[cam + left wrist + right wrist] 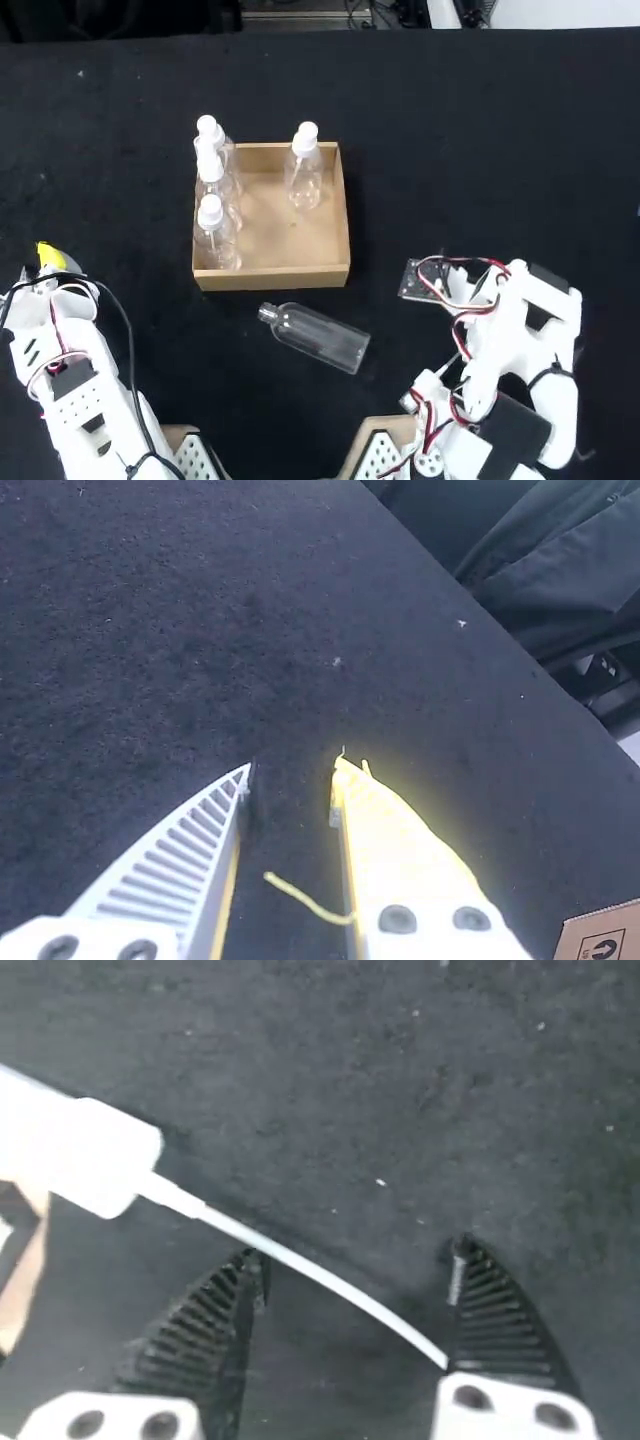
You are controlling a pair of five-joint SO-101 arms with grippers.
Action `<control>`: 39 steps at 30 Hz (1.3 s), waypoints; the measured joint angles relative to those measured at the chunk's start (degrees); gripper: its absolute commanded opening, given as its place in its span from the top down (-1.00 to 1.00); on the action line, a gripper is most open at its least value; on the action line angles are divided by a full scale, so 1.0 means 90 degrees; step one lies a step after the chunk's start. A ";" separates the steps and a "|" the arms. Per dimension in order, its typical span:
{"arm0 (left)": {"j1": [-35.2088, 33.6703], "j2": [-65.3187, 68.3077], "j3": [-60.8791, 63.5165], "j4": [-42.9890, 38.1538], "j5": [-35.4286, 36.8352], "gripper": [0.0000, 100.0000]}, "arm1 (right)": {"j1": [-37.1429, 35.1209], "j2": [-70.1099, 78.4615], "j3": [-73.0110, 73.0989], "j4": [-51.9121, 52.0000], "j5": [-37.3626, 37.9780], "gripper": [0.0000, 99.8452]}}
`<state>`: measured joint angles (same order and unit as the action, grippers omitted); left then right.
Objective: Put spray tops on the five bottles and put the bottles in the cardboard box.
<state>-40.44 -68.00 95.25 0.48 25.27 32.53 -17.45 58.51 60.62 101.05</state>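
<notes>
Your left gripper (292,768) sits over bare table (480,150) by the near left corner, jaws narrowly apart with nothing between them. Your right gripper (360,1250) is spread wide. A spray top (85,1155) has its thin tube crossing the gap; you cannot tell if it is gripped. The cardboard box (272,276), mid-table, holds four capped bottles (216,232). The fifth bottle (318,337), uncapped, lies on its side just beside the box's near wall.
</notes>
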 measured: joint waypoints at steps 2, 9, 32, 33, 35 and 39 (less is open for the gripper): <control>0.0000 0.0000 0.0000 0.0000 0.0000 0.77 | 0.0127 0.0029 0.0000 -0.0176 0.0020 0.75; 0.0000 0.0000 0.0000 0.0000 0.0000 0.77 | 0.0645 0.0029 -0.0010 -0.0430 -0.0762 0.98; 0.0000 0.0000 0.0000 0.0000 0.0000 0.77 | 0.1123 0.0039 -0.1797 0.2227 -0.2237 0.56; 0.0000 0.0000 0.0000 0.0000 0.0000 0.77 | 0.0899 0.0039 -0.1856 0.2383 -0.2208 0.59; 0.0000 0.0000 0.0000 0.0000 0.0000 0.77 | 0.0371 0.0039 -0.1905 0.2647 -0.2198 0.62; 0.0000 0.0000 0.0000 0.0000 0.0000 0.77 | -0.0713 0.0039 -0.1905 0.2764 -0.2559 0.62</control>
<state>-40.44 -68.00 95.25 0.48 25.27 26.11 -17.10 41.36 85.49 78.02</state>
